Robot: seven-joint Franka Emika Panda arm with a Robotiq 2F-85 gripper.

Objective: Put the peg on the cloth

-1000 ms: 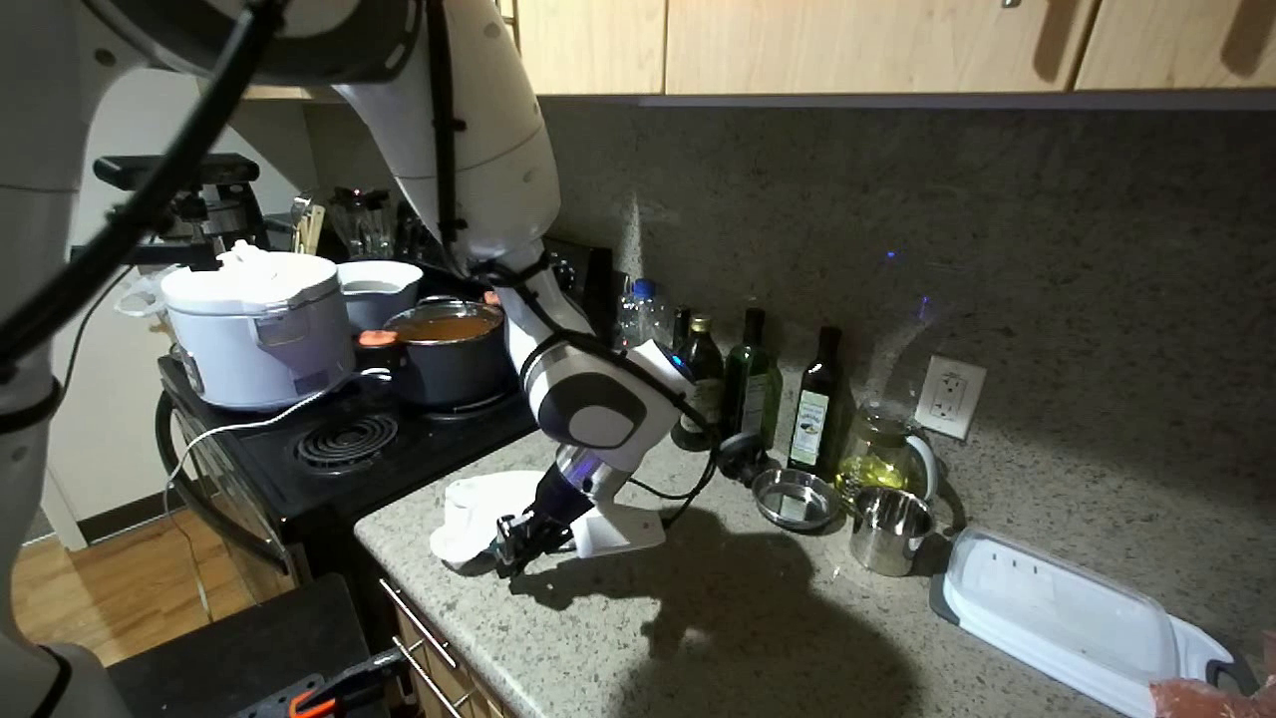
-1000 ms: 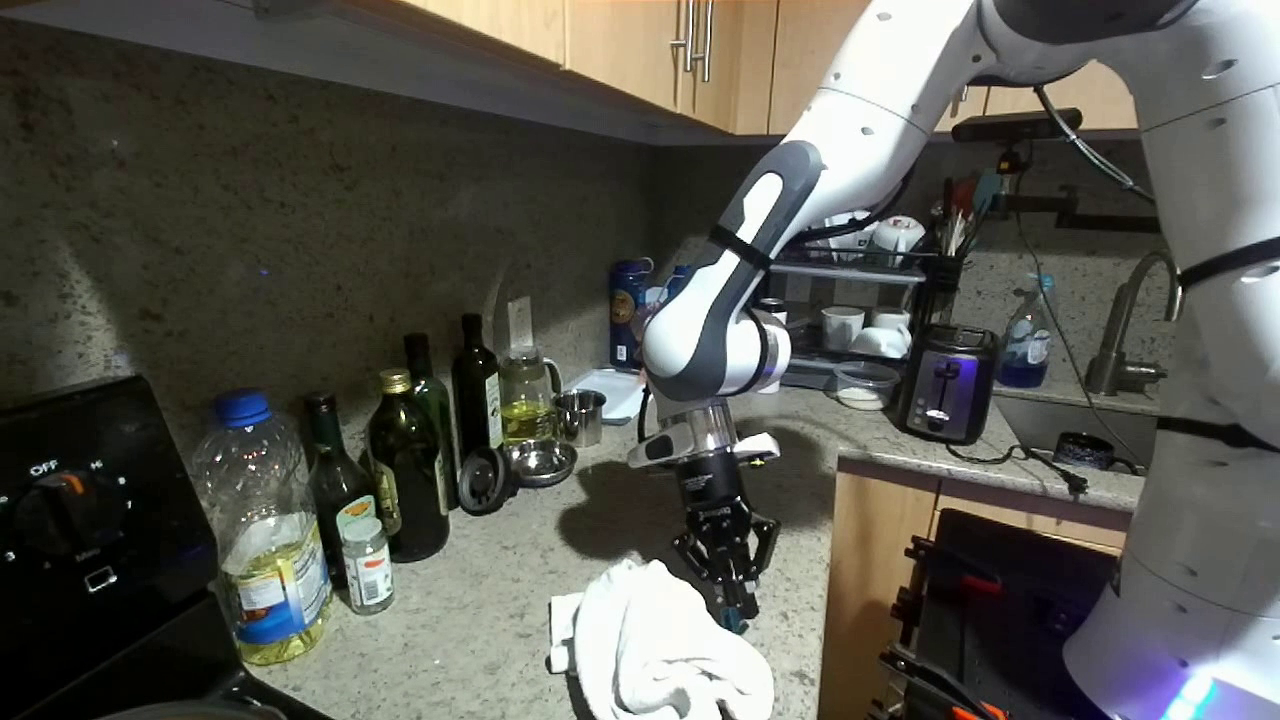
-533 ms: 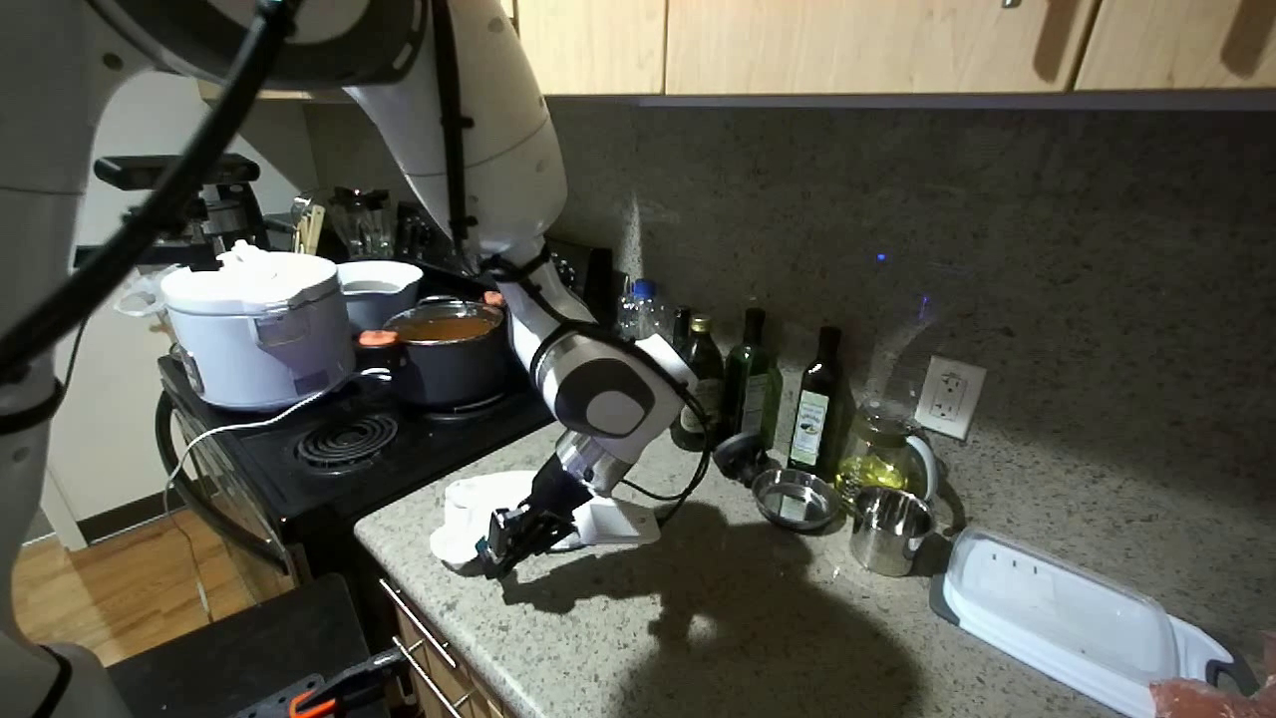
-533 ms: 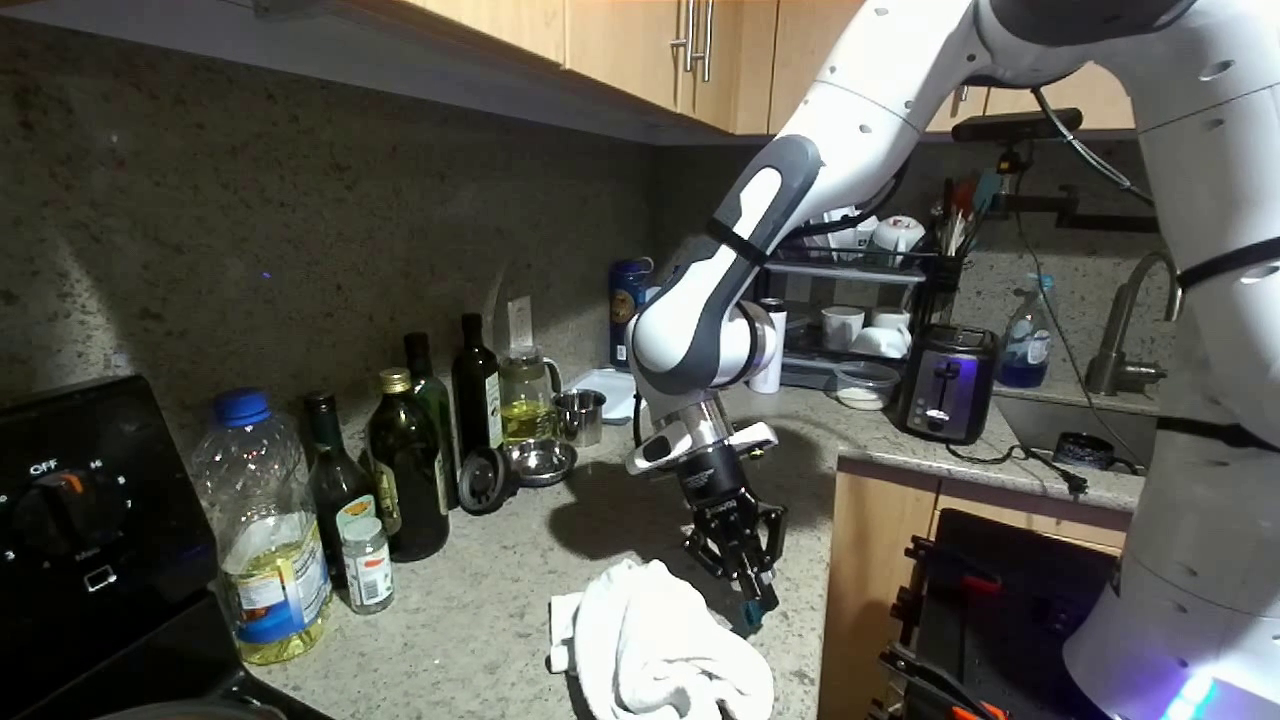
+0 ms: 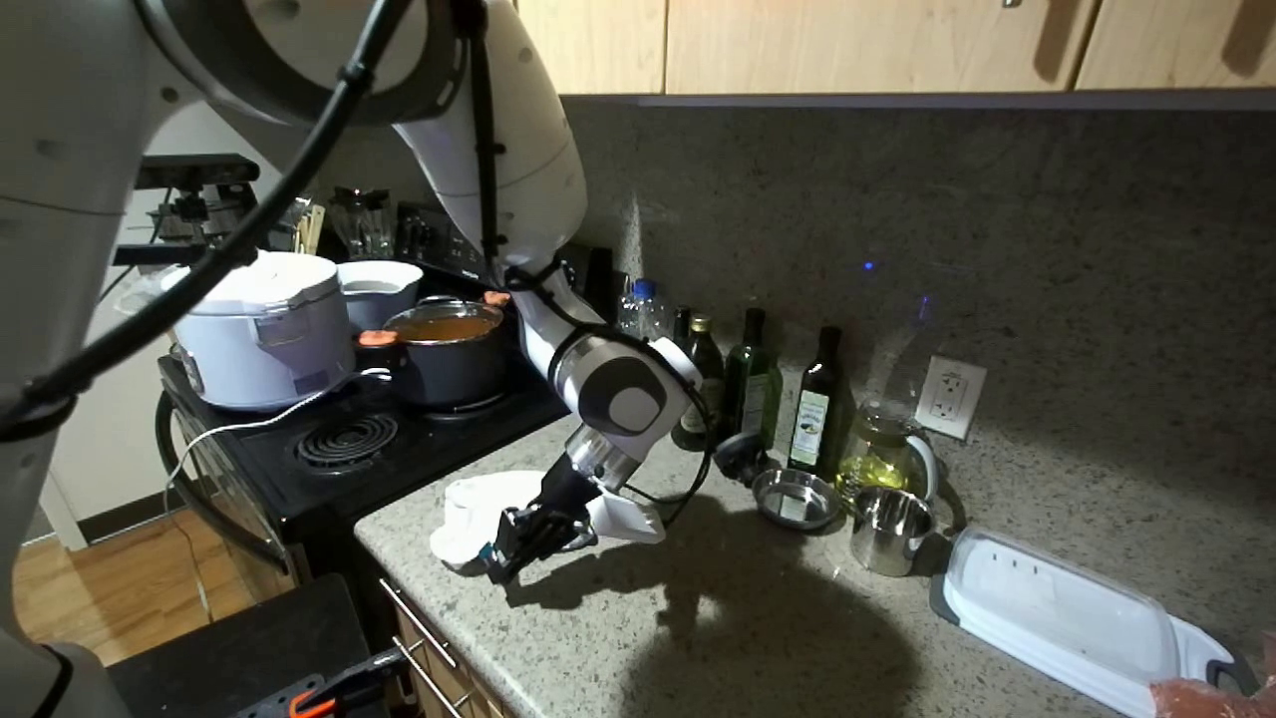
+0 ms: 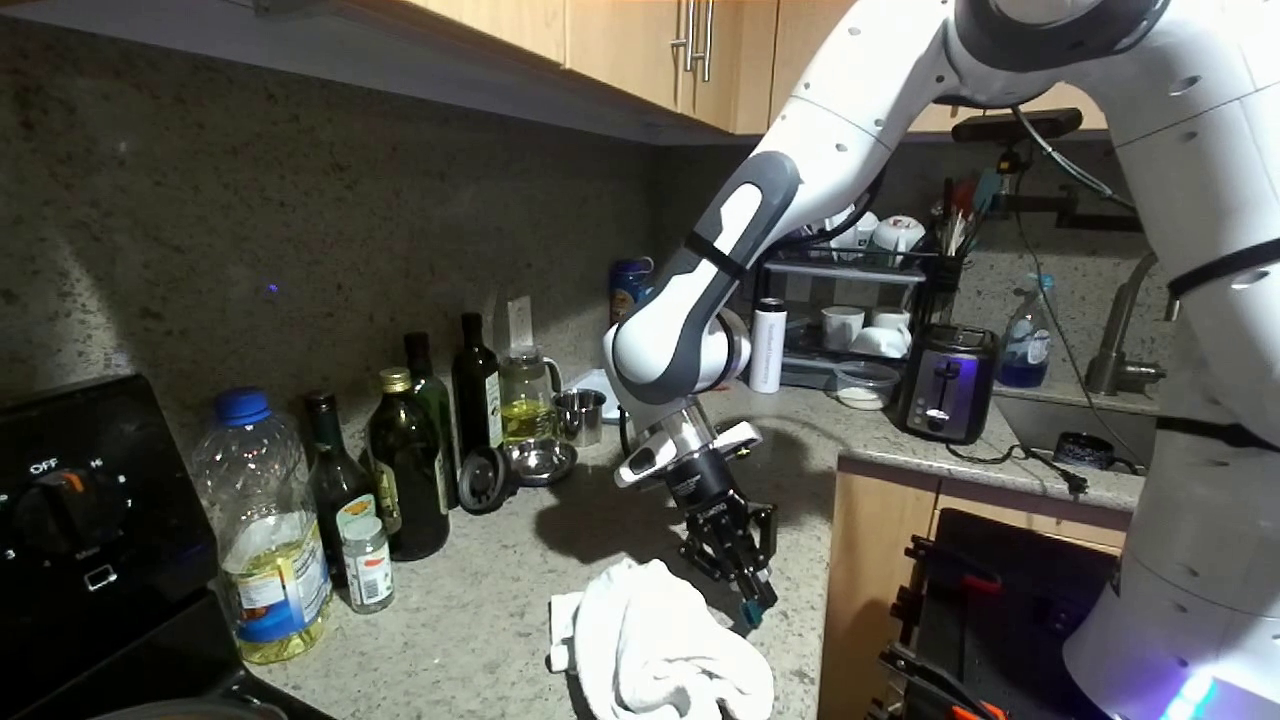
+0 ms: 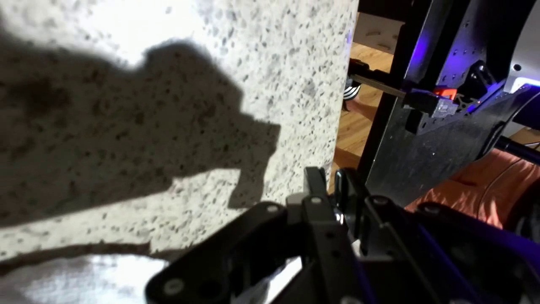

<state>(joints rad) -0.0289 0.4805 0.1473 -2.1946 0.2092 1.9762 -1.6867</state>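
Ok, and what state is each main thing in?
White fabric cloth, bunched up
Small teal peg, held, not yet laid on the cloth
Black two-fingered hand, closed on the peg
Large clear plastic bottle, upright, capped, partly filled
Small clear jar, upright, lid on
Dark glass bottles, upright
Clear glass jug, upright, partly filled
Shiny steel cup, upright
Shallow steel bowl, right side up

dark shadow (image 7: pixel 147 126) across bright counter (image 7: pixel 295 63)
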